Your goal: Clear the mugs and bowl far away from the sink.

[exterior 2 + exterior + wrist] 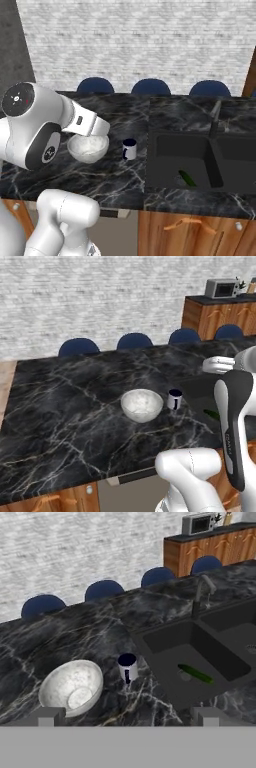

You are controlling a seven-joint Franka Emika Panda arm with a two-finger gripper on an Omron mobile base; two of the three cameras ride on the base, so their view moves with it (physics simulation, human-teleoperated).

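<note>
Bowl just beside, white mug further off, near where the sink [200, 657] rim begins, fingers [45, 716] parted, holding nothing.

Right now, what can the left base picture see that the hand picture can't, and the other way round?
The left base view alone shows the robot's white arm and the cabinet front under the counter. The hand view alone shows the faucet and the whole green cucumber lying in the sink. Both show the bowl, the white mug, the blue chairs and the microwave.
</note>
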